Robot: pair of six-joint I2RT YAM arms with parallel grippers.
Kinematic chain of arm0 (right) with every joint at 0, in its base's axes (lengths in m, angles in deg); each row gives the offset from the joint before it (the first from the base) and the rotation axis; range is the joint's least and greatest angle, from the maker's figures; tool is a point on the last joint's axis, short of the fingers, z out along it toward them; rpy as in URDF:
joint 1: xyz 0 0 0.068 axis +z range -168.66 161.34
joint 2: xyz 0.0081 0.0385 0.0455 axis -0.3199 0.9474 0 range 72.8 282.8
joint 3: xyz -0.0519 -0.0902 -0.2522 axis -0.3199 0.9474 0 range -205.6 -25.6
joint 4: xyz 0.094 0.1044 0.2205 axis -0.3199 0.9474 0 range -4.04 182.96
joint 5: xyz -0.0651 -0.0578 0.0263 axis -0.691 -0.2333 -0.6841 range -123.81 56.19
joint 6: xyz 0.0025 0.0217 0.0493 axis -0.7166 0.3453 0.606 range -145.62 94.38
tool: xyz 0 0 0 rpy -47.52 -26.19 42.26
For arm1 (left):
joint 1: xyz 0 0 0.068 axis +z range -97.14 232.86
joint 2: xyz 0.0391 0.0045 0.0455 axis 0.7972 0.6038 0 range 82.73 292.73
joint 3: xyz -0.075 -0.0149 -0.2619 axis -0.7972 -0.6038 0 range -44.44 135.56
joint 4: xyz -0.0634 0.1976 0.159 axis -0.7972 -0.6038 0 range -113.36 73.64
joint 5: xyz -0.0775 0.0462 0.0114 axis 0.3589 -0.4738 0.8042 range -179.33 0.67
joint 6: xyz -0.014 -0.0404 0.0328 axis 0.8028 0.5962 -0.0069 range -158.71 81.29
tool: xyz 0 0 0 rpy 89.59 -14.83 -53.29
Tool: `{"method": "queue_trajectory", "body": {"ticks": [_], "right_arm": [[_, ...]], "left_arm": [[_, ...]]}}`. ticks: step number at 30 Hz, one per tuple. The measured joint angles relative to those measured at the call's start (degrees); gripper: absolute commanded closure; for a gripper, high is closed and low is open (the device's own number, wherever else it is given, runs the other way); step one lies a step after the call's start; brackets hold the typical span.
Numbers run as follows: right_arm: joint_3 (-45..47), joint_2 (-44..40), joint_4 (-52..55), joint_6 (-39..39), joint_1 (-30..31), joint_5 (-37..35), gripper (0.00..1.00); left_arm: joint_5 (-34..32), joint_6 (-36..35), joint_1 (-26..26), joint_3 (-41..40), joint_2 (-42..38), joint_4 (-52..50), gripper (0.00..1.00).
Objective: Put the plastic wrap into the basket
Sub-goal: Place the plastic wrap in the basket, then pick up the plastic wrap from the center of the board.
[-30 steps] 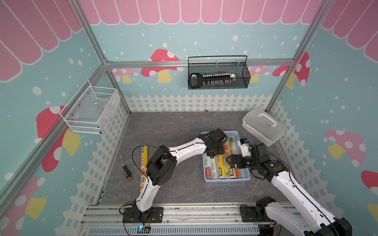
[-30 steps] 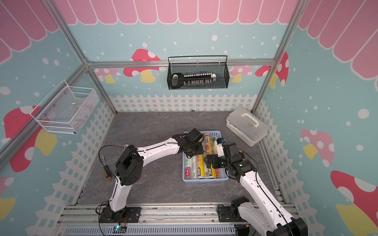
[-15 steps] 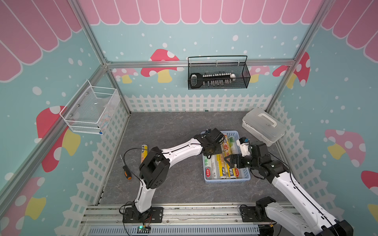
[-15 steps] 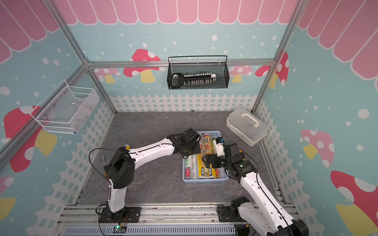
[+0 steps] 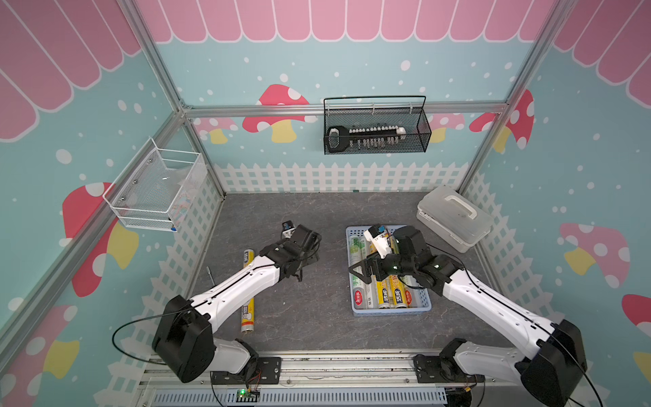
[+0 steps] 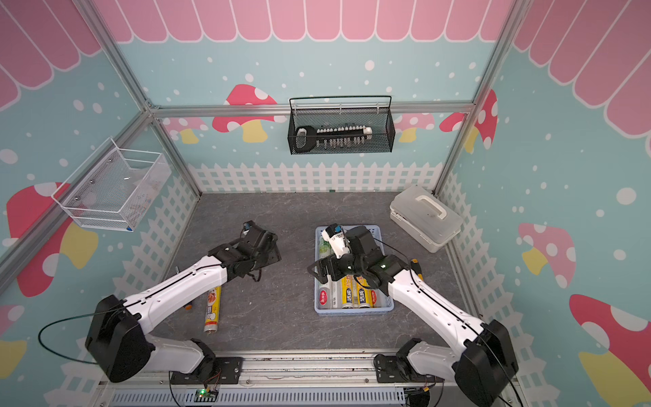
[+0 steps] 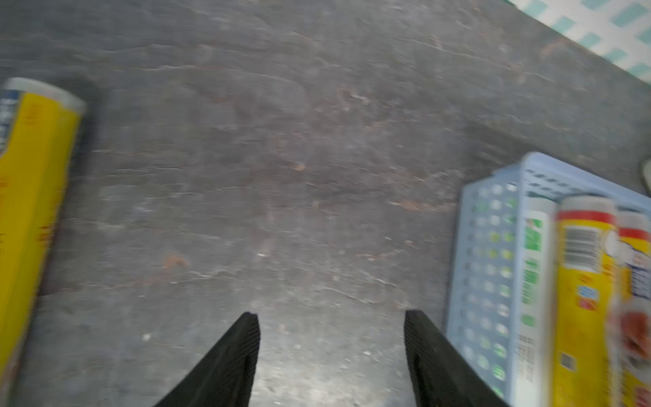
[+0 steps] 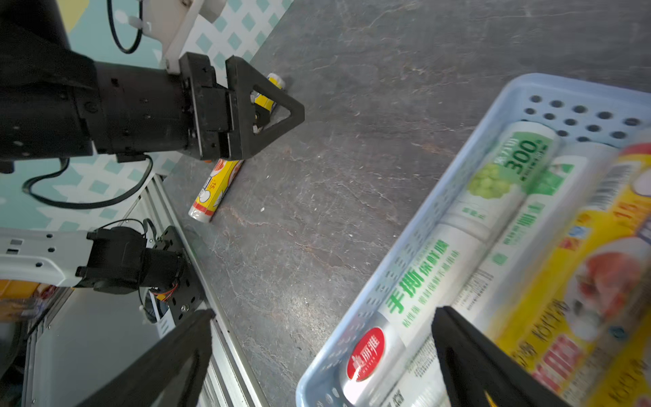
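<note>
One plastic wrap roll (image 5: 247,313) on surface (image 5: 317,211), others in basket (image 5: 391,310) (count unclear). Left claw (image 7: 331,317), right claw (image 8: 324,313): apart, empty.

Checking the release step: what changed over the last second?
Left gripper pulled back from the basket, leftward over the bare floor; its fingers stand apart, empty. Right gripper, open, edged leftward above the basket. Unchanged: the basket's place, one roll lying on the floor.

Left arm (image 5: 243,285) covers middle of loose roll (image 5: 247,315)
</note>
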Motion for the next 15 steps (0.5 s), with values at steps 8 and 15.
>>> {"method": "queue_trajectory", "body": {"ticks": [8, 15], "right_arm": [[-10.14, 14.73, 0.04, -2.21, 8.41, -1.51, 0.01], [-17.25, 23.5, 1.46, -3.28, 13.77, -1.57, 0.0]], "left_arm": [[3.08, -2.16, 23.37, -13.97, -13.99, -0.83, 0.16], [7.74, -5.01, 34.69, -15.15, -13.33, -0.22, 0.12]]}}
